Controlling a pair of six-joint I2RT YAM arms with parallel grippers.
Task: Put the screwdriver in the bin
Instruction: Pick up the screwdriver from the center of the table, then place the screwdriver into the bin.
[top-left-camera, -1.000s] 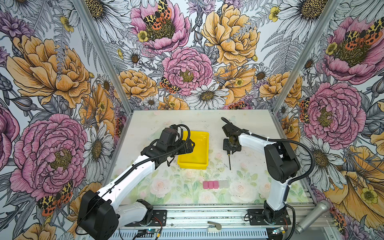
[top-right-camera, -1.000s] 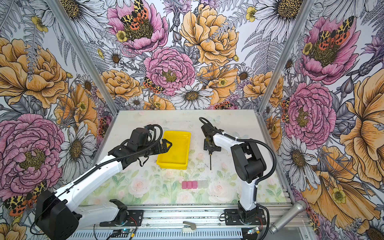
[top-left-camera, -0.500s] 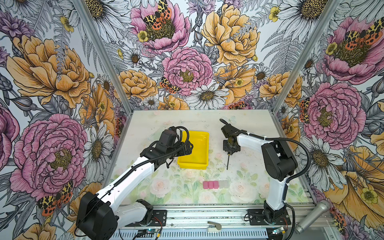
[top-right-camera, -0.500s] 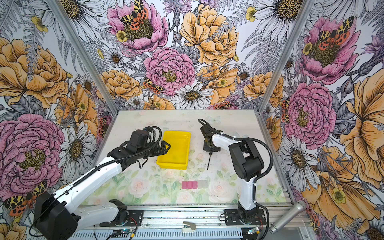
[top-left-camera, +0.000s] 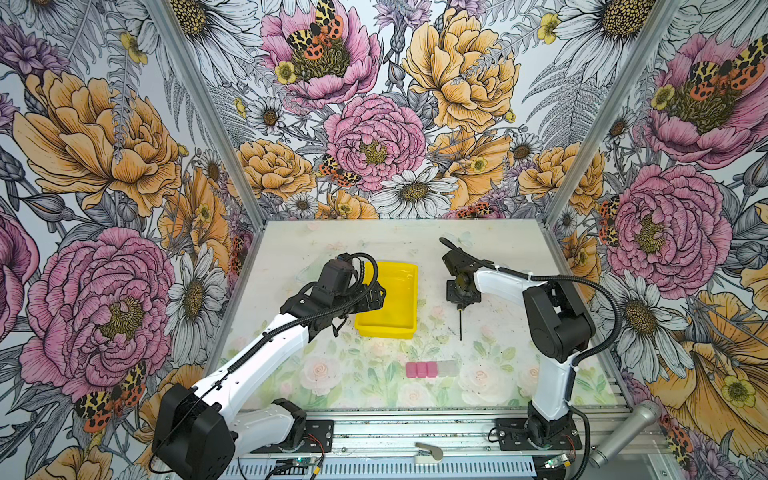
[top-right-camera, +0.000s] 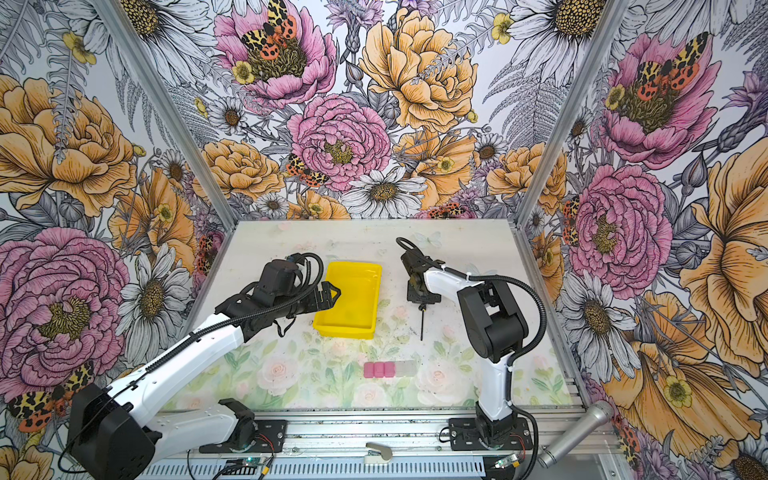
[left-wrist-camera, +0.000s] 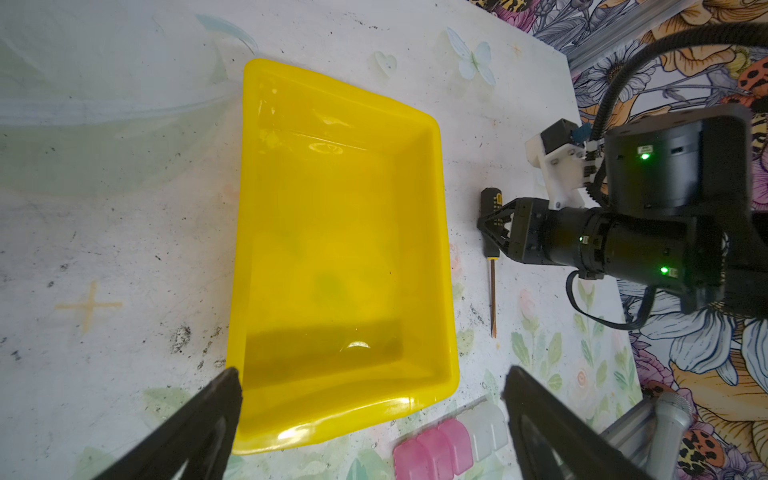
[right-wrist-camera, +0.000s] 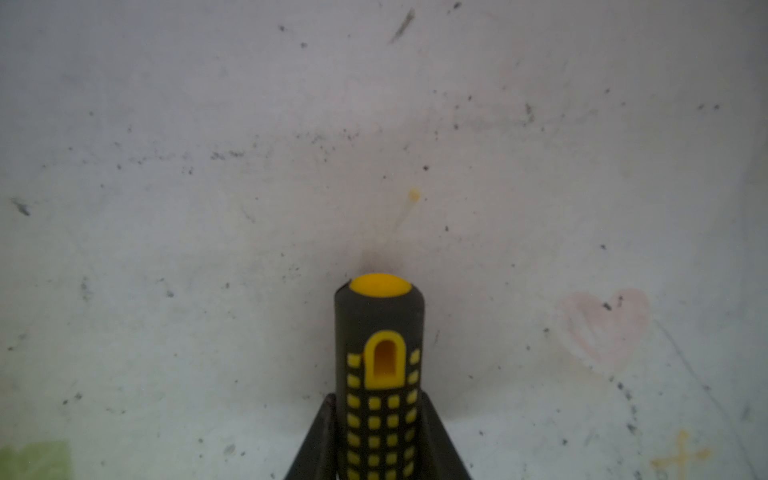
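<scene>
Black-and-yellow handle of the screwdriver (right-wrist-camera: 380, 332) now sits clamped in the right tool (right-wrist-camera: 379, 419), whose jaws stood apart a second ago, with the shaft on the worktop (top-left-camera: 374, 241) and the bin (top-left-camera: 384, 331) near the tool, so lifting looks next.

No words, numbers or brand names can be read anywhere. The only signs are small yellow plus signs (left-wrist-camera: 88, 305) drawn on the table (left-wrist-camera: 124, 208).

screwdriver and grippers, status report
Right gripper shut on slim black screwdriver with yellow dots. Screwdriver outside bright yellow plastic bin, bin empty. Left gripper open beside bin. Nothing between them.
</scene>
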